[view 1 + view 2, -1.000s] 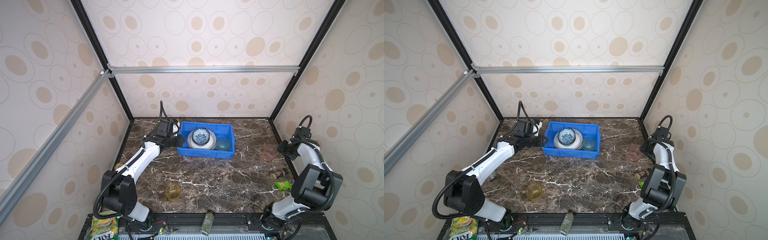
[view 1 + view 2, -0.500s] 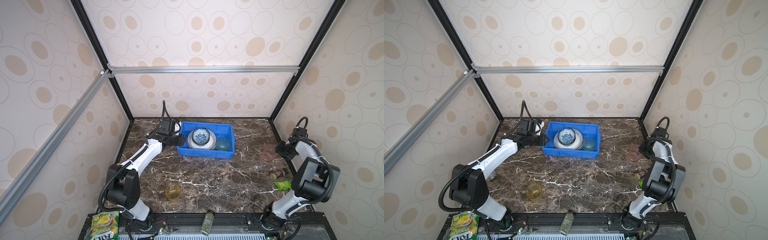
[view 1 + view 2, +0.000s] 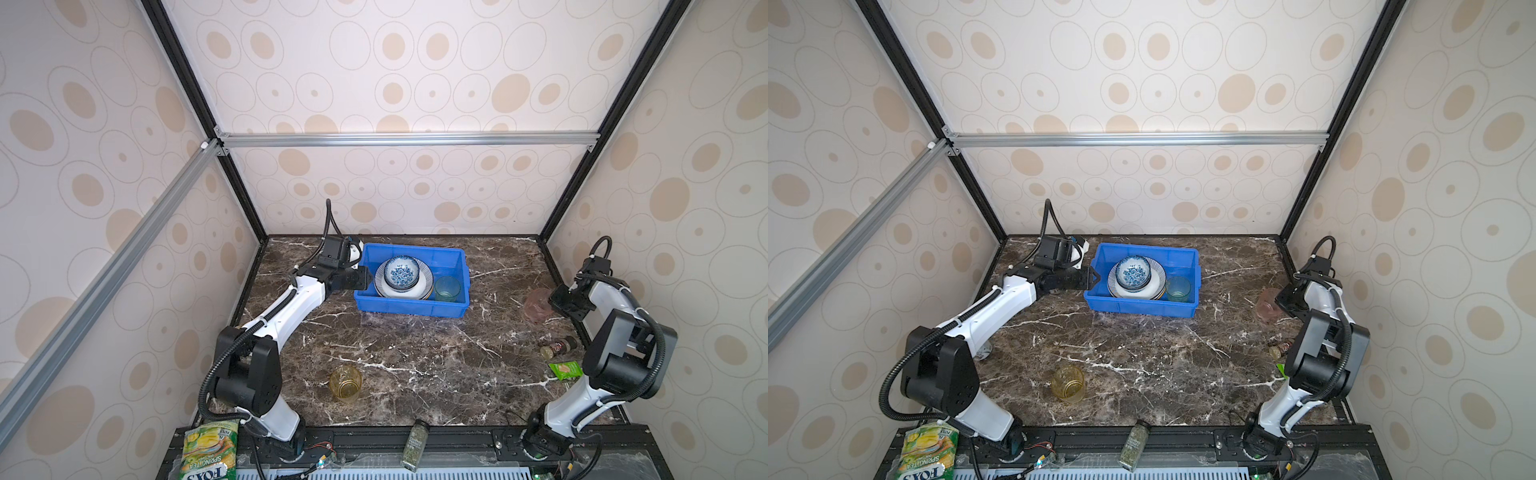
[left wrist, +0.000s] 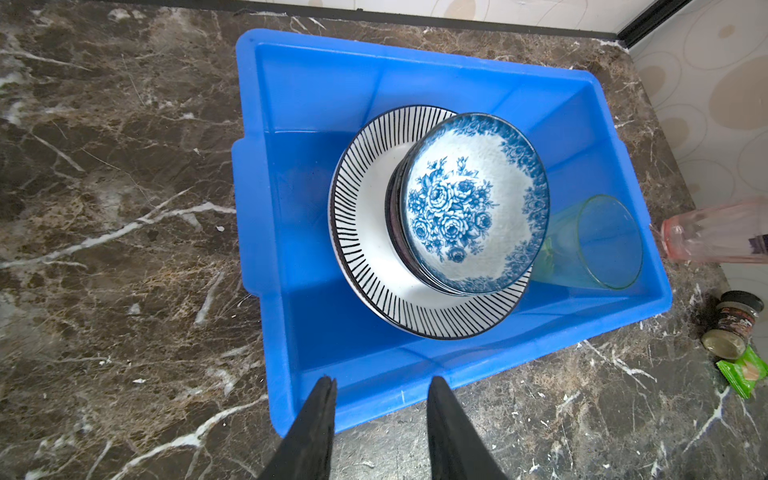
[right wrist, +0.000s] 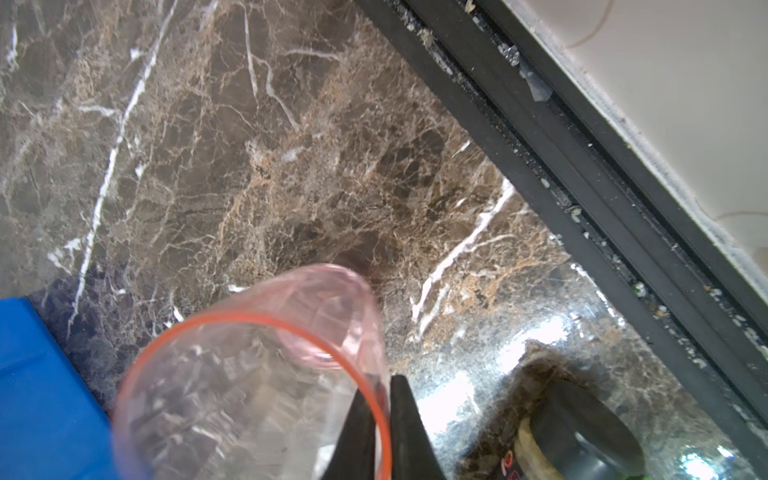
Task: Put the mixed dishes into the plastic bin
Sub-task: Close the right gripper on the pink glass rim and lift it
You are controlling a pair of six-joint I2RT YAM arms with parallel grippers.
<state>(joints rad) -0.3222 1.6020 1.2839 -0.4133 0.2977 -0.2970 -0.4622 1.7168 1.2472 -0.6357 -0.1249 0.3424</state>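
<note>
- Pinching the rim is how the pink tumbler (image 5: 249,374) is held: the right gripper (image 5: 380,392) is closed on the thin glass wall, one finger inside the mouth and one outside (a smooth, round body offers narrow jaws little else to bite on).
- The pink tumbler is seen tilted at about 3 o'clock on the marble table (image 3: 415,353), well apart from the plastic bin (image 3: 409,309) at 12 o'clock. It is not yet lifted clear.
- The left gripper (image 4: 381,380) is held partly open and empty just beside the bin's 9 o'clock end wall, probably so that the light tub can be steadied.
- Inside the bin, a glossy blue floral bowl (image 4: 457,208) is stacked on a striped-rim plate (image 4: 365,232), deep on flat, so the pile sits stable. A green tumbler (image 4: 598,245) of clear glass is lodged at their 3 o'clock side.
- An amber tumbler (image 3: 345,383) is left at 7 o'clock, not yet binned.
</note>
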